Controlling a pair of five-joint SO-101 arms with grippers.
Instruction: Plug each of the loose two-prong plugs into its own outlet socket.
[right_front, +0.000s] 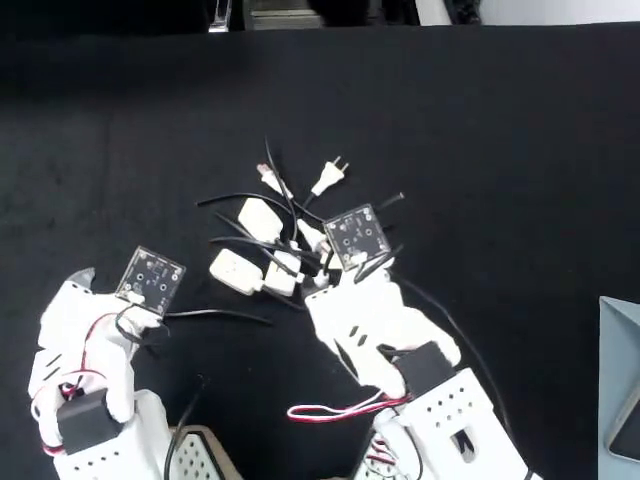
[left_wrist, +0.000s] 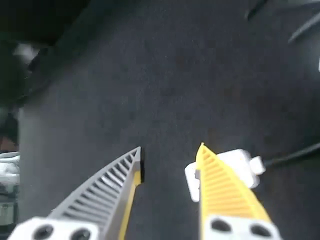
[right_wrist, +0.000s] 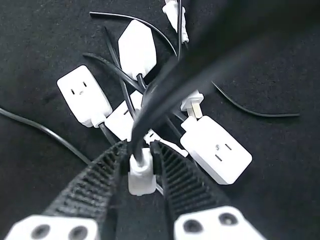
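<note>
Currently right gripper (right_wrist: 138, 150) is clamped on a white plug (right_wrist: 141, 176) beside a socket (right_wrist: 216, 148); left gripper (left_wrist: 170, 151) sits with jaws apart over the table (left_wrist: 165, 75).

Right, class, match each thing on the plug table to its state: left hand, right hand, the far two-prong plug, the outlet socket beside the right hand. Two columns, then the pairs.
Column one:
1 left hand
2 right hand
3 far two-prong plug
4 outlet socket

Column two:
A slots face up, nothing plugged in
B open, nothing between its fingers
C prongs bare, pointing away from the arms
D shut on a white cord end

Pairs: 1-B; 2-D; 3-C; 4-A
</note>
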